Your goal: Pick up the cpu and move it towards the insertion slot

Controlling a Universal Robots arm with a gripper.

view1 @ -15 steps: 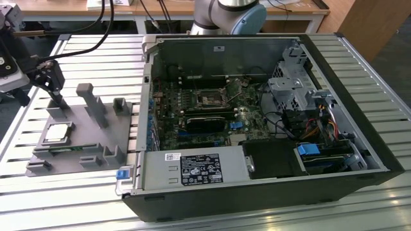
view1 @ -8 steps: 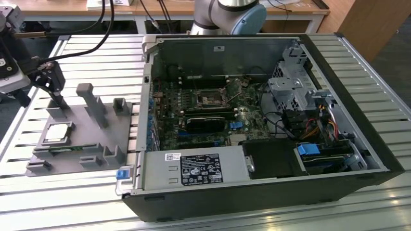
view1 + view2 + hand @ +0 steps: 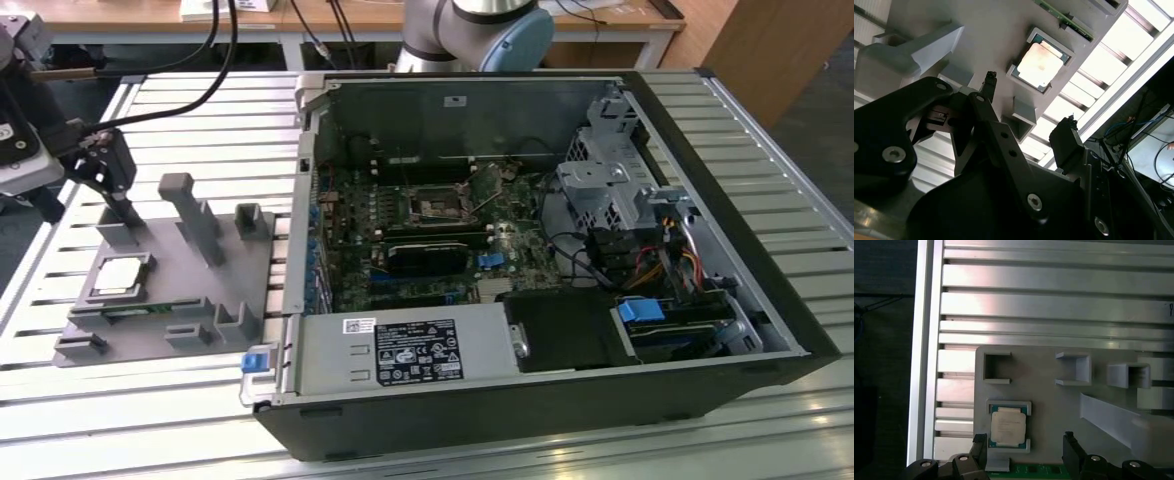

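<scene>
Exterior view: an open computer case (image 3: 534,400) lies on a slatted aluminium table (image 3: 107,410). Inside it, on the green board, the insertion slot (image 3: 434,205) is a square black socket framed in metal. At the exterior view's left of the case stands a grey fixture (image 3: 160,285) with upright posts. The cpu (image 3: 120,275) lies flat in a recess of it, well apart from the slot. The gripper (image 3: 114,190) hangs over the far part of the fixture, above the cpu and clear of it. A green memory stick (image 3: 134,312) lies in the fixture just nearer the camera than the cpu.

In the second wrist view the gripper (image 3: 1029,100) has its two black fingers (image 3: 989,82) spread wide, with nothing between them. The cpu (image 3: 1040,65), silvery with a thin rim, sits in its recess in the fixture (image 3: 979,30) beyond the fingertips, roughly in line with the gap. The memory stick (image 3: 1064,20) lies past it, and the table (image 3: 1104,55) slats show bright beyond.

In the first wrist view the gripper (image 3: 1024,441) again stands wide apart. The cpu (image 3: 1007,427) lies in its framed recess of the fixture (image 3: 1054,410) between the two fingertips (image 3: 1069,445), closer to one than to the other. Neither touches it. The memory stick (image 3: 1039,471) runs across the fixture beside the cpu, and the table (image 3: 1054,290) lies beyond.
</scene>
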